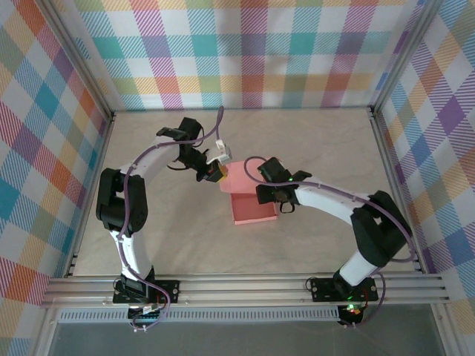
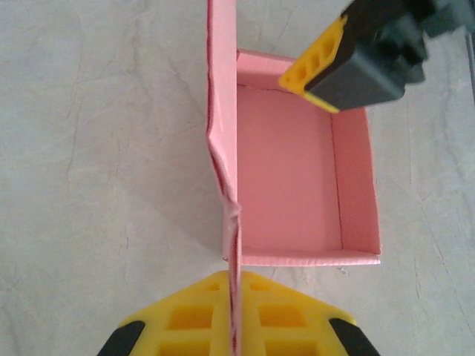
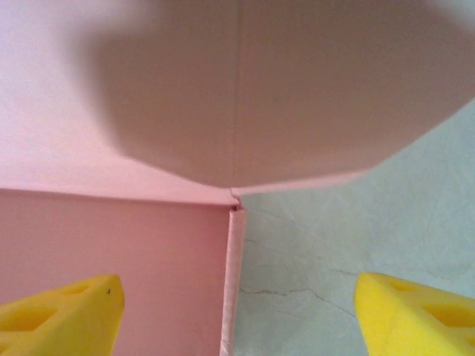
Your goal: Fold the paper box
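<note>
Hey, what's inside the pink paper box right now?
Bare pink floor, nothing lying in the paper box. One finger of the right tool hangs over it, hiding a far corner.

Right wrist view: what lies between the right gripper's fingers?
In the right wrist view: a side wall of the paper box, pink box floor one side, bare table the other.

Salmon-pink paper box, open tray, lid flap upright, mid-table

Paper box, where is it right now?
Top view: the paper box sits mid-table between the arms, its raised flap pinched by the left gripper, the open right gripper straddling a side wall.
</note>
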